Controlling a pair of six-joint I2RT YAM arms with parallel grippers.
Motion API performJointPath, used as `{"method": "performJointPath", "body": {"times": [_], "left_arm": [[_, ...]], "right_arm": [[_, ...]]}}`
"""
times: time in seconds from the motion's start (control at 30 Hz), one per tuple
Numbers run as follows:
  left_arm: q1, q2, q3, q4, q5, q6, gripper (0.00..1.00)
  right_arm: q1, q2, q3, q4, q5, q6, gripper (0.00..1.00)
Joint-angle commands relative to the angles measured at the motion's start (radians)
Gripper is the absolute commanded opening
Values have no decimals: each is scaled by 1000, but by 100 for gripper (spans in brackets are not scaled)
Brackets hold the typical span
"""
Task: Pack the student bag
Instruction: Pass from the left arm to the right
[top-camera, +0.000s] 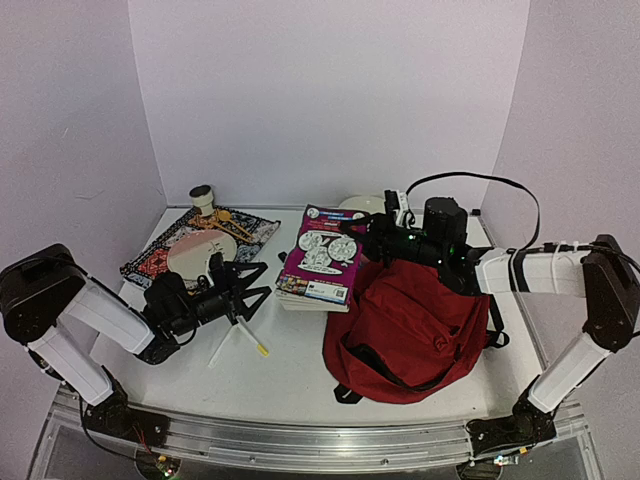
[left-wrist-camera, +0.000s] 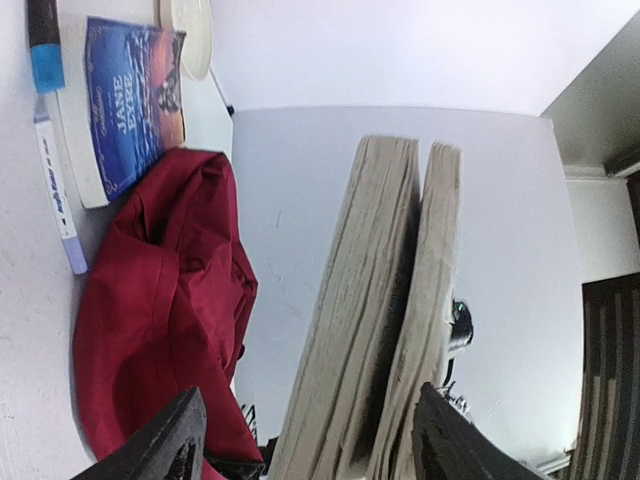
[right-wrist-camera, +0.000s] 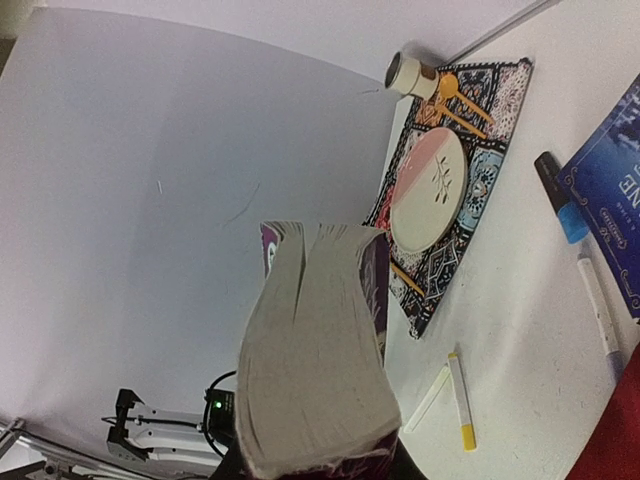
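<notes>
While the left gripper (top-camera: 246, 288) hovers low over the table (top-camera: 290, 365), nose pointed at a book, its fingers (left-wrist-camera: 182, 445) stand well apart. Its wrist view shows the grey page edges of that book rising between them, with a clear gap beside one finger. Over on the other side, the right gripper (top-camera: 378, 232) is in at the far right corner of that same book, which is topped by a purple cover with white round drawings. Its own camera is filled by a thick block of pages right up close, the fingers are hidden behind it, and I cannot tell whether they are clamped or loose. And the student bag (top-camera: 420, 322), dark red and slumped flat, lies on the right half of the table, just beside the book's right edge and under the right arm's wrist, with a black strap trailing toward the near edge. Just beside the bag a blue Jane Eyre paperback (left-wrist-camera: 135, 100) lies flat, with a white marker (left-wrist-camera: 58, 180) and a dark marker (left-wrist-camera: 42, 25) alongside it. Left side now: a patterned placemat (top-camera: 150, 262) carries a pale plate (top-camera: 195, 258) and gold cutlery (top-camera: 232, 222), a small cup (top-camera: 203, 196) stands at its far corner, and a yellow-capped marker (top-camera: 252, 340) lies near the left gripper
</notes>
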Motion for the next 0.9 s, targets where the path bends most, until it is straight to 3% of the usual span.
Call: {"method": "performJointPath", "body": {"times": [0.0,0.23,0.53,0.87], "left_arm": [[-4,-69,-35,156,-118,-18,79],[-67,-78,2,154,-157,-26,99],[-184,-1,84,153,-244,-34,100],[-212,99,182,153,-218,-69,99]], "right_arm": [[-4,-101,-31,154,153,58,0],[10,-143,-106,183,341,123,0],[60,-149,-124,196,538,195,0],[110,-123,-104,227,588,217,0]]}}
